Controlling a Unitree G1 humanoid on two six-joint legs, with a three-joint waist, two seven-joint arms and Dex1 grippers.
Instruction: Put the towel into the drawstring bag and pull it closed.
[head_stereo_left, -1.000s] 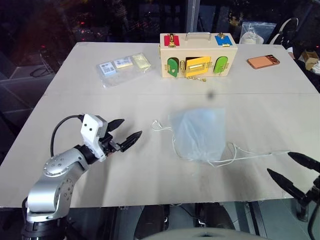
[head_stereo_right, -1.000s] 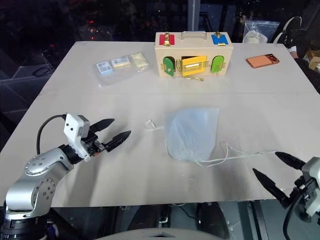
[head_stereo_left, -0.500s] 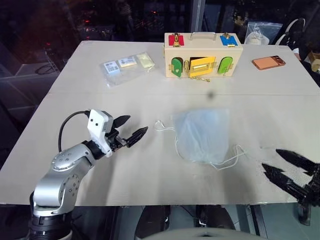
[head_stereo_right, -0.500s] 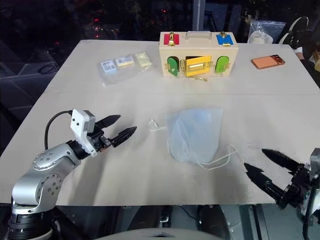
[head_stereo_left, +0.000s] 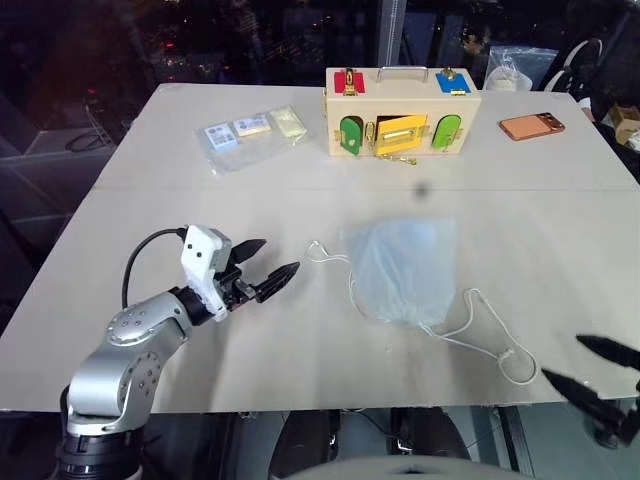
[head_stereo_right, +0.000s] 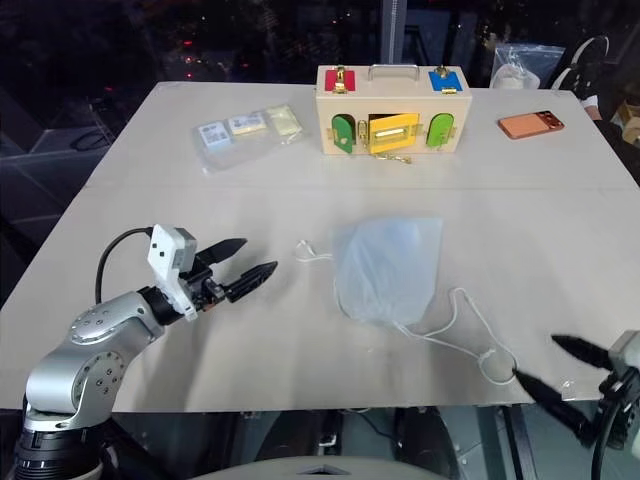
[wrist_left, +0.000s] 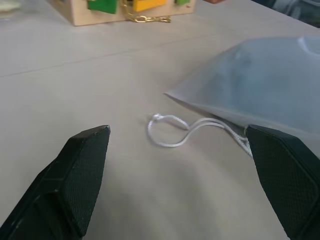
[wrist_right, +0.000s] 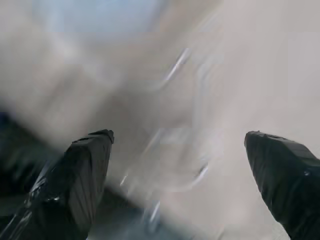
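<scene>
The drawstring bag (head_stereo_left: 403, 268) lies flat near the middle of the tabletop (head_stereo_left: 150, 170), a little toward the near edge. It is a translucent white pouch with a pale blue cast showing through its fabric, roughly rectangular at its far side and rounded at its near end. The towel cannot be made out as a separate shape. One short loop of white cord (head_stereo_left: 322, 252) curls out from the side of the bag toward the left edge; a longer cord (head_stereo_left: 488, 334) trails from the bag's near end toward the near right corner and ends in a small loop close to the near edge.

The left tool (head_stereo_left: 264, 267) hovers over the tabletop between the left edge and the bag, pointing toward the short loop, its two black fingers spread wide and holding nothing. The right tool (head_stereo_right: 565, 369) sits at the near right corner, just past the long cord's end, fingers also spread wide and empty.

Along the far edge stand a wooden latch box (head_stereo_left: 402, 109), clear packets with small cards (head_stereo_left: 250, 133) and an orange phone (head_stereo_left: 531, 126).
</scene>
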